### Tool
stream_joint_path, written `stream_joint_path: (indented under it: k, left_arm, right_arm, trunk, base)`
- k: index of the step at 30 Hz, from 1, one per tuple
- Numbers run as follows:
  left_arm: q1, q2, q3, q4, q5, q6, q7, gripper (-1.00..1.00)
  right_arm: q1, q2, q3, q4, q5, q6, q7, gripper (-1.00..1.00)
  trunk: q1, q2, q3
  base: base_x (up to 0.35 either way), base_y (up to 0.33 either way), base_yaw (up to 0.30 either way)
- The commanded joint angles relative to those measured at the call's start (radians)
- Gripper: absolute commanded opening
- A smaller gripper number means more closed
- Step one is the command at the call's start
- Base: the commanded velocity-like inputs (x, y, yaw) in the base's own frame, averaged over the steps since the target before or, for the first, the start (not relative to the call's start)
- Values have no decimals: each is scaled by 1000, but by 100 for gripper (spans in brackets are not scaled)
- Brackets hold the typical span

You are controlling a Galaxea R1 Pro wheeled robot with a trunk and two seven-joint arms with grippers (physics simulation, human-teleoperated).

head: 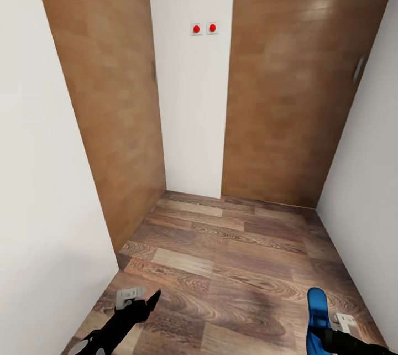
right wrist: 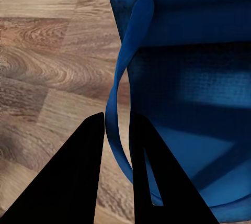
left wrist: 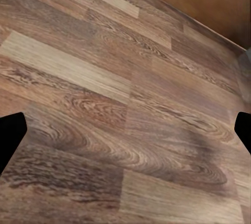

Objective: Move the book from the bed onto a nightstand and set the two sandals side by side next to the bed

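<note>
A bright blue sandal (head: pixel 317 316) hangs in the right hand (head: pixel 319 338), above the wood plank floor (head: pixel 232 255) near the white wall on that side. In the right wrist view the two dark fingers (right wrist: pixel 68 182) are pinched on the sandal's strap (right wrist: pixel 123 88), the sole (right wrist: pixel 193 77) just beside them. The left hand (head: pixel 145 304) hovers over bare floor with its fingers spread wide and nothing between them. Ahead stand two tan wooden doors (head: pixel 293 84), flanking a white wall strip bearing two red buttons (head: pixel 204 28).
</note>
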Motion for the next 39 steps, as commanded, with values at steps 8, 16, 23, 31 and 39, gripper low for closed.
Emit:
stream_joint_path:
  k: [8, 16, 23, 31, 39]
  left_arm:
    - [-1, -1, 3, -1, 10, 10, -6, 100]
    - [0, -1, 3, -1, 10, 10, -6, 100]
    - [0, -1, 2, -1, 10, 10, -6, 100]
    - [0, -1, 3, 13, 10, 9, -6, 100]
    - [0, -1, 3, 16, 9, 9, -6, 100]
  right_arm:
    - [-1, -1, 8, 1, -11, 3, 5, -100]
    - [-1, -1, 9, 1, -11, 3, 6, -100]
    - [-1, -1, 9, 0, -11, 3, 6, -100]
    - [-1, -1, 9, 1, -11, 3, 6, -100]
    - [-1, -1, 9, 6, -11, 3, 5, -100]
  trunk:
    - [-4, 2, 30]
    - [-7, 3, 61]
    - [-34, 52, 83]
    - [-65, 108, 108]
    - [-96, 164, 133]
  base:
    - [0, 0, 0]
    - [0, 0, 0]
    - [0, 0, 0]
    - [0, 0, 0]
    - [0, 0, -59]
